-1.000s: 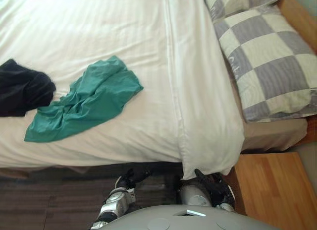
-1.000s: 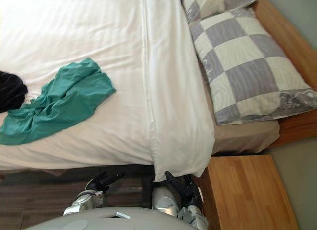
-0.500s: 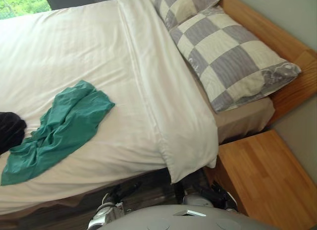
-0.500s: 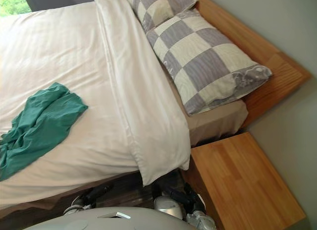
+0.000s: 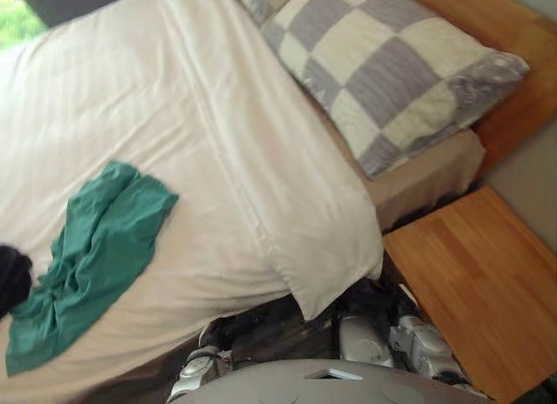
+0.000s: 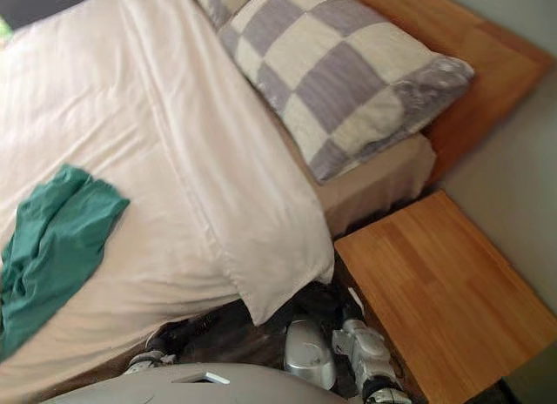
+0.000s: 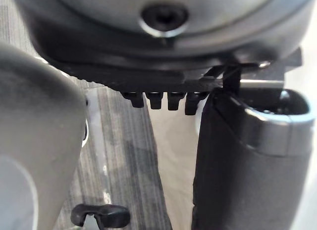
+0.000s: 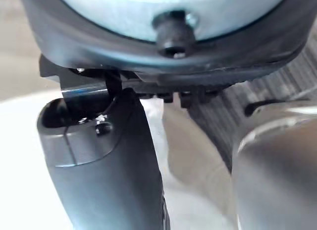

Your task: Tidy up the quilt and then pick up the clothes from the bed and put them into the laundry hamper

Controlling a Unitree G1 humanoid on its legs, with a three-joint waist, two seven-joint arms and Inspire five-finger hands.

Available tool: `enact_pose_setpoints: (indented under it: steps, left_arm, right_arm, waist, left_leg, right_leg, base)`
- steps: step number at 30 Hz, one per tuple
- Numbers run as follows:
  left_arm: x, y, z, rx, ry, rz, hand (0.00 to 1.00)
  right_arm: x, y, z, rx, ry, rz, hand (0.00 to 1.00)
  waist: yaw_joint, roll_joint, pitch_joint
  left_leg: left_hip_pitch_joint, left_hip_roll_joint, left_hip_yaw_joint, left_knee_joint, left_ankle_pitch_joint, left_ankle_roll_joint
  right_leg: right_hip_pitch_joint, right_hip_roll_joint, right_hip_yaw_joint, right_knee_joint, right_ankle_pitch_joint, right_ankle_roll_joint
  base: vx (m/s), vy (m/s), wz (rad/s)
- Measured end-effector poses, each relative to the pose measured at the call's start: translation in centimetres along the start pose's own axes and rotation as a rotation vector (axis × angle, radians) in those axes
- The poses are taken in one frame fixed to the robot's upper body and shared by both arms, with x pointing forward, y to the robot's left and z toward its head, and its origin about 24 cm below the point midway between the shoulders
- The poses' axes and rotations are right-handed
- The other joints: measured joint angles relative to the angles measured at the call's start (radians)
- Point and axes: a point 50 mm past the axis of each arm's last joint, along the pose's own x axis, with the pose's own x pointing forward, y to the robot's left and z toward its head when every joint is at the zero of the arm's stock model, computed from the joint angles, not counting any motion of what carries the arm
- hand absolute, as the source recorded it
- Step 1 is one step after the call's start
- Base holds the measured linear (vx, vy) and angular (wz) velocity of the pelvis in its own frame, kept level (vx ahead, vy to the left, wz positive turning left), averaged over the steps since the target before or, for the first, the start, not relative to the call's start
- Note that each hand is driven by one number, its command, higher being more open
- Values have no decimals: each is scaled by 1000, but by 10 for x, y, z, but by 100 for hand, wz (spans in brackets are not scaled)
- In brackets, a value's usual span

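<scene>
A white quilt [image 5: 174,134] covers the bed, its folded top edge running along below the pillows. One corner [image 5: 324,278] hangs over the bed's near side. A green garment [image 5: 91,252] lies crumpled on the quilt at the left, and a black garment [image 5: 10,278] shows at the left edge beside it. My left hand [image 5: 216,333] hangs low in front of the bed with relaxed fingers [image 7: 158,98], holding nothing. My right hand [image 5: 372,296] hangs just below the quilt's hanging corner, thumb [image 8: 111,165] straight, also holding nothing.
A grey and cream checked pillow [image 5: 392,60] lies at the head of the bed against a wooden headboard [image 5: 513,82]. A wooden nightstand [image 5: 479,282] stands to my right, close to my right arm. Dark striped carpet [image 7: 124,160] lies below the bed's edge.
The whole picture has swung round, bringing the pillow and nightstand in and pushing the garments to the left edge: the camera moved. Both hands stay low; nothing on the bed moved.
</scene>
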Motion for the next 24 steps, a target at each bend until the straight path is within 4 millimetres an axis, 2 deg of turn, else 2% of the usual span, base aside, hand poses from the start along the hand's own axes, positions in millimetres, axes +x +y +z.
enact_pose_setpoints:
  steps: [1,3,4,5,6,7,11,15,20,22,24]
  left_arm:
    - [0,8,5,50,-7,4,100]
    - [2,10,8,112,12,2,100]
    - [3,13,12,170,19,11,100]
    - [5,12,15,210,25,16,100]
    - [6,11,16,229,27,18,100]
    - [6,0,8,200,10,-22,100]
    - [5,3,9,198,10,-13,100]
    - [5,2,8,171,17,-17,100]
    - [6,1,5,70,37,-38,100]
    - [7,1,7,74,44,-37,100]
    - [10,1,16,83,30,-37,100]
  right_arm:
    - [-1,13,-5,13,-8,44,100]
    - [-2,21,-8,38,-18,69,100]
    - [-4,22,-12,40,-12,76,100]
    - [-7,20,-15,33,1,74,100]
    - [-7,20,-16,30,2,75,100]
    - [-19,10,-34,56,87,53,100]
    - [-20,10,-37,58,93,53,100]
    - [-23,10,-42,98,98,35,100]
    - [-35,6,-59,292,110,-58,100]
    - [-36,8,-61,368,94,-84,100]
    - [-36,11,-62,468,68,-113,100]
  waist:
    - [3,-38,-7]
    - [9,-54,-9]
    - [0,-77,-12]
    - [4,-74,-9]
    - [4,-72,-7]
    - [24,-53,-53]
    - [24,-66,-54]
    - [19,-62,-56]
    - [10,-64,-56]
    - [-7,-74,-49]
    - [-8,-88,-39]
  left_leg:
    - [-39,-3,-39,24,5,7]
    - [-72,-2,-114,39,7,11]
    - [-98,-15,-175,52,7,11]
    - [-121,-18,-233,66,6,13]
    - [-132,-21,-254,76,6,14]
    - [-143,-127,-405,-46,60,61]
    - [-143,-131,-395,-47,50,64]
    - [-122,-128,-374,-64,46,57]
    - [-98,-114,-350,-19,18,51]
    - [-130,-101,-344,31,11,49]
    - [-159,-96,-320,70,8,53]
  right_leg:
    - [23,-22,-41,-28,5,10]
    - [45,-21,-31,-18,-31,25]
    - [75,-15,2,-30,-66,16]
    - [91,-19,10,-30,-67,14]
    - [97,-24,14,-28,-66,14]
    - [259,-57,54,-376,141,86]
    - [252,-61,67,-377,146,97]
    - [255,-57,86,-380,148,100]
    - [299,-54,82,-389,149,100]
    - [298,-71,49,-376,145,105]
    - [276,-82,27,-333,123,106]
  base:
    - [38,17,121]
    - [96,-6,126]
    - [147,-79,143]
    - [113,-64,127]
    - [82,-40,66]
    - [-46,28,21]
    - [-90,16,-6]
    - [-9,8,-16]
    - [81,21,-6]
    - [49,39,31]
    - [-16,29,27]
